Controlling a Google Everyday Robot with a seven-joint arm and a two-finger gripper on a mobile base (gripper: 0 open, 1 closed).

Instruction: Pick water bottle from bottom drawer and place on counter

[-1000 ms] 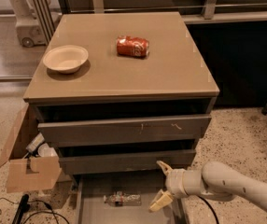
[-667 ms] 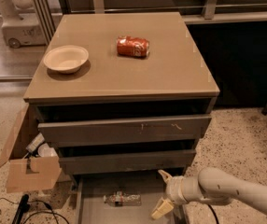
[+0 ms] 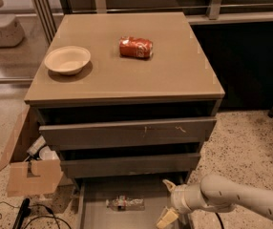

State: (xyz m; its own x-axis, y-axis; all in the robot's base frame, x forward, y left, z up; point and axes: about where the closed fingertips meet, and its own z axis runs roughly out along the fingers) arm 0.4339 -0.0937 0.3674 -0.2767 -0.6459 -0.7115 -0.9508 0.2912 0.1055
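Jaws low at bottom right, over the right side of the open bottom drawer [image 3: 97, 217], just under the middle drawer [image 3: 129, 165]. Jaws spread wide, one finger [image 3: 169, 184] up, the other down, holding nothing. My arm [image 3: 244, 200] comes in from the right edge. Water bottle [image 3: 125, 203] lies on its side on the drawer floor, left of my jaws, near but not touching. Top drawer [image 3: 127, 132] and middle drawer both slightly out. On the table [image 3: 170, 78]: a cream bowl [image 3: 67, 59] at left and a red can [image 3: 135, 47] on its side near the middle, apart from each other. Open cardboard box [image 3: 29, 175] on the floor left of the cabinet, black cable [image 3: 21, 216] in front of it.
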